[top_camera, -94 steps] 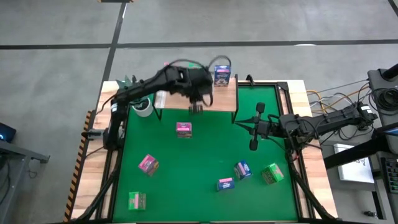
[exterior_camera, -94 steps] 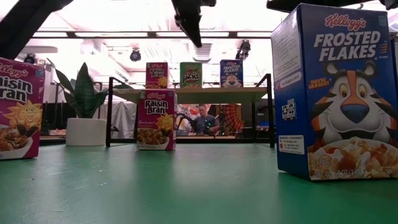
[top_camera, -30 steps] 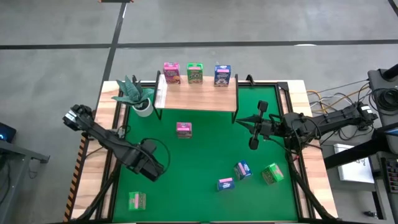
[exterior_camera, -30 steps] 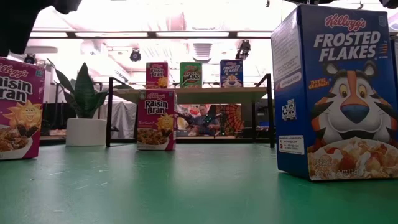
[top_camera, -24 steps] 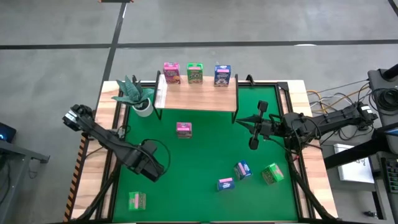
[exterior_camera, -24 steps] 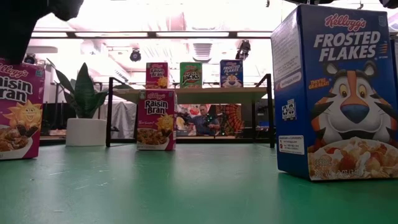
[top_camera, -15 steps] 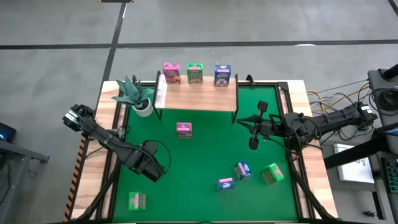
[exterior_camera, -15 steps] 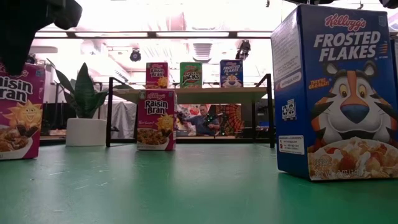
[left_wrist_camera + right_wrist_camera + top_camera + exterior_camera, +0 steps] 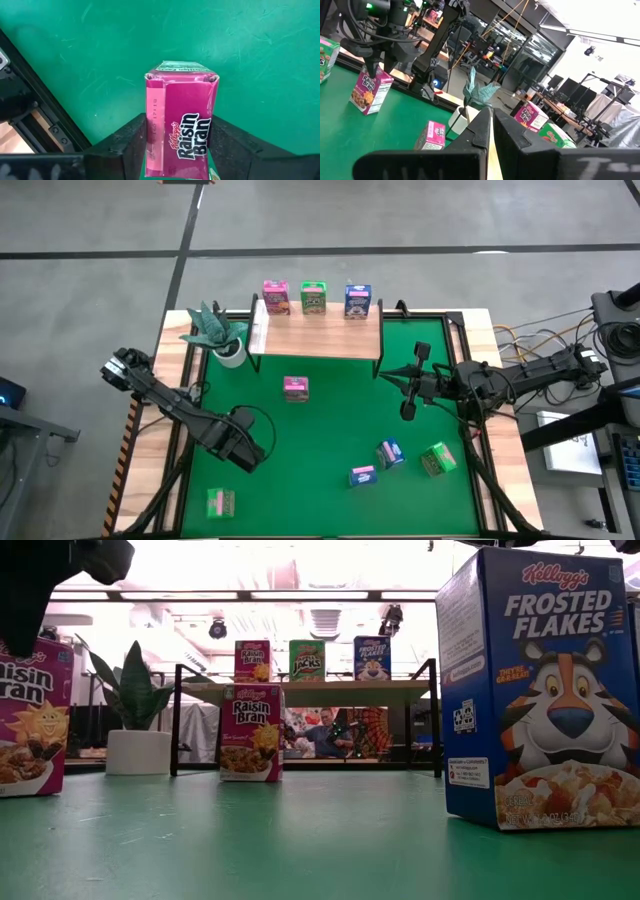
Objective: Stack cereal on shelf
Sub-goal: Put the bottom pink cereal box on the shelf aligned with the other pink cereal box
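Observation:
My left gripper [image 9: 243, 446] is at the mat's near left, closing on a pink Raisin Bran cereal box [image 9: 180, 120], which also shows in the low view [image 9: 35, 715] and the right wrist view [image 9: 369, 91]. The light-wood shelf [image 9: 315, 337] stands at the far edge with a pink [image 9: 275, 296], a green [image 9: 313, 297] and a blue box [image 9: 357, 300] on it. My right gripper [image 9: 405, 392] waits shut and empty at the mat's right. My left gripper has the pink box between its two fingers [image 9: 129, 146], one on each of two opposite sides [image 9: 151, 150]. The fingers come from above, pointing down. In the right wrist view the box stands on the green mat under the gripper.
On the green mat [image 9: 330, 420] stand another pink box [image 9: 295, 388], two blue boxes [image 9: 389, 452] [image 9: 362, 476] and two green boxes [image 9: 437, 459] [image 9: 220, 502]. A potted plant [image 9: 218, 332] stands left of the shelf. A large Frosted Flakes box [image 9: 540, 690] fills the low view's right.
My left gripper has come from the shelf down over the pink box at the mat's near left. The box has shifted slightly toward the table's right.

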You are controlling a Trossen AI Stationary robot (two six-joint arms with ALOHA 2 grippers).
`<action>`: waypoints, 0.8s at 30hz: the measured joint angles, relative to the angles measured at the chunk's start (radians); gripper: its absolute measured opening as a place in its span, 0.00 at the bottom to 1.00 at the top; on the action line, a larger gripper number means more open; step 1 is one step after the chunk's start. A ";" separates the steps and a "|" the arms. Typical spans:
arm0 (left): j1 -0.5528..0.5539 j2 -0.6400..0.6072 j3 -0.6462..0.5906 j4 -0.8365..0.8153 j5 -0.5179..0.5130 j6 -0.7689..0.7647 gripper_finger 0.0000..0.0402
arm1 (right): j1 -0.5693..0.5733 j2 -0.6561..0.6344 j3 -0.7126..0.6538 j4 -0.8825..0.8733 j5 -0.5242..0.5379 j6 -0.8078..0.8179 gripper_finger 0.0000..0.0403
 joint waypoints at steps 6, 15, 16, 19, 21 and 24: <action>0.000 0.000 0.000 0.000 0.000 0.005 0.42 | 0.000 0.000 0.000 0.000 0.000 0.003 0.03; 0.005 0.001 0.114 -0.032 -0.058 0.191 0.39 | 0.000 0.000 0.000 0.000 0.000 0.004 0.03; 0.006 0.001 0.145 -0.029 -0.080 0.246 0.38 | 0.000 0.000 0.000 0.000 0.000 0.004 0.03; 0.013 0.005 0.245 -0.024 -0.153 0.414 0.37 | 0.000 0.000 0.000 0.000 0.000 0.004 0.03; 0.027 0.007 0.310 -0.024 -0.198 0.526 0.36 | 0.000 0.000 0.000 0.000 0.000 0.005 0.03; 0.070 0.011 0.399 -0.027 -0.236 0.689 0.36 | 0.000 0.000 0.000 0.000 0.000 0.014 0.03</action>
